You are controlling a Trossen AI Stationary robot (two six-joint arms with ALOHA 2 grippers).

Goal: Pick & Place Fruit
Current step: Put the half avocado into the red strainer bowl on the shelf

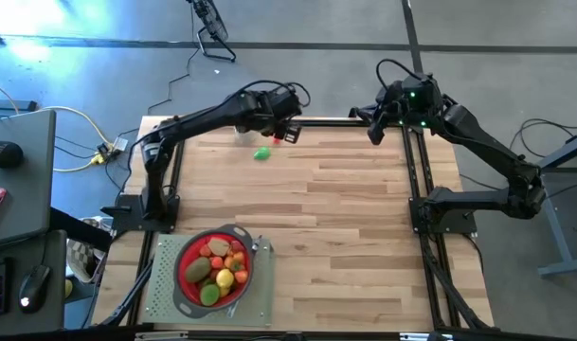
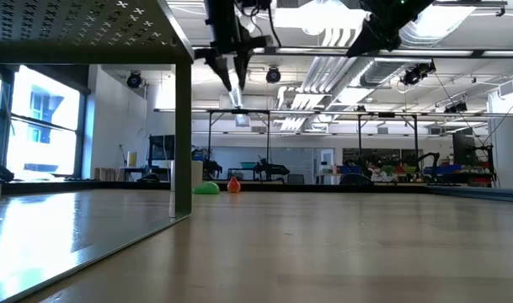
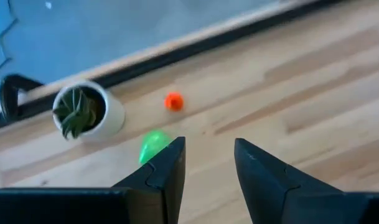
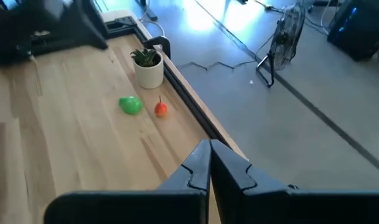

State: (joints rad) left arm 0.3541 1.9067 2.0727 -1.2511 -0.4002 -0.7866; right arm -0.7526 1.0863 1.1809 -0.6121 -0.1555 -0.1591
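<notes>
Wooden table (image 1: 345, 218), pale planks, black frame round it, grey workshop floor behind. Most of the fruit already lies in the red strainer (image 1: 182, 268) at the near-left corner, on a raised grey metal stand. Two pieces are not yet picked: a green fruit (image 1: 261, 152) and a small orange-red fruit (image 3: 173, 101), both at the far edge, near a white pot with a plant (image 3: 89, 112).

Left claw (image 3: 208, 168) hangs above that far edge, fingers apart with a gap between them, nothing held. Seen from its wrist cam, the green fruit is just beside the tip of one finger, a bit ahead and off to that side, not in the gap. The orange-red fruit is further ahead, apart from the green one. The pot is beyond both, more to the same side. Green fruit looks a bit long, but its axis I cannot tell.

Right claw (image 4: 210, 165) waits over the far-right corner, fingers together, empty. It is well apart from both fruits.

So the left arm is much nearer. I judge the next move needs a small shift sideways toward the green fruit, then down, so the fruit comes between the fingers. Risk: a finger pushes it and it rolls to the pot.
</notes>
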